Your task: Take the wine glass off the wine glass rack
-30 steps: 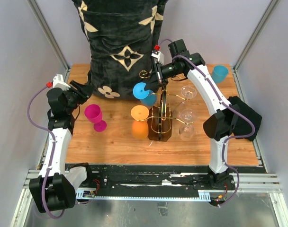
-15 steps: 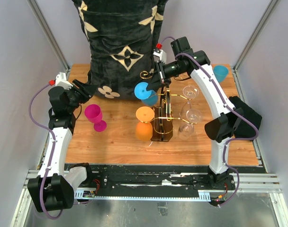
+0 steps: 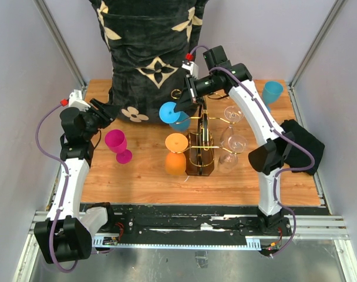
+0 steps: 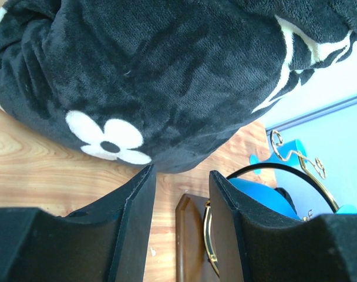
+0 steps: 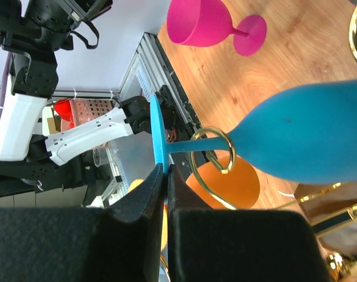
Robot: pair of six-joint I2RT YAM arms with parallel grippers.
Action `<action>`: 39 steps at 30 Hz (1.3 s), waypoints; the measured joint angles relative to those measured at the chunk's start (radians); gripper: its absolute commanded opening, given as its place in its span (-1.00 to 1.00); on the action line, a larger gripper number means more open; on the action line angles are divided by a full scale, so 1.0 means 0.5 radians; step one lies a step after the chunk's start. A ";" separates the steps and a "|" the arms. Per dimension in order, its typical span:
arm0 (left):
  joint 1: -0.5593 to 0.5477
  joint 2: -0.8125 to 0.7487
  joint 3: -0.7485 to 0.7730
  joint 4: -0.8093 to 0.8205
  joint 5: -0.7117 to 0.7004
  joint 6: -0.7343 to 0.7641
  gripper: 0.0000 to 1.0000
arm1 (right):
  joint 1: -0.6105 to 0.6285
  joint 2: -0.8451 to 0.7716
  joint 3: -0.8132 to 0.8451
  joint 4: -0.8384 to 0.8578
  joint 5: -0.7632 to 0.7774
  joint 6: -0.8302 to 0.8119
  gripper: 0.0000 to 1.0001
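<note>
Wood-grain planks make up the table, with a black plush cushion printed with cream flowers slumped at the back. Compared with half a second ago, the right gripper has carried the blue wine glass a little to the left, away from the rack, and the wrist sits slightly further left too. Its fingers are pinched tight on the thin flat foot of the glass, which is held edge-on, yet the slim stem still passes through a gold wire curl of the rack, with the smooth matte bowl hanging on the other side. The rack is thin gold wire on a glossy dark brown wooden body. An orange glass and clear glasses hang from it, and a pink glass stands upright on the wood to the left. The left gripper hovers near the cushion, fingers apart with nothing between them.
</note>
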 measured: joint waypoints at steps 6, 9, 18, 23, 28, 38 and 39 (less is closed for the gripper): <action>0.000 0.000 0.000 -0.008 -0.002 0.030 -0.05 | 0.089 0.113 0.080 0.016 -0.020 0.052 -0.93; 0.000 0.000 0.000 -0.008 0.000 0.031 -0.06 | 0.102 0.099 0.049 0.012 -0.015 0.047 -0.92; 0.000 0.000 -0.002 -0.007 0.006 0.030 -0.05 | 0.109 -0.126 -0.202 -0.020 0.111 -0.034 -0.91; 0.000 -0.002 -0.002 -0.007 0.007 0.031 -0.05 | 0.069 -0.250 -0.249 -0.020 0.138 -0.062 -0.91; 0.000 -0.002 -0.002 -0.007 0.009 0.031 -0.05 | -0.052 -0.261 -0.249 -0.018 0.137 -0.066 -0.95; 0.000 -0.002 -0.002 -0.008 0.014 0.045 -0.05 | -0.124 -0.164 -0.133 0.055 0.020 -0.039 -0.99; 0.000 -0.002 -0.002 -0.008 0.014 0.046 -0.05 | -0.127 -0.164 -0.130 0.082 0.012 -0.035 -0.99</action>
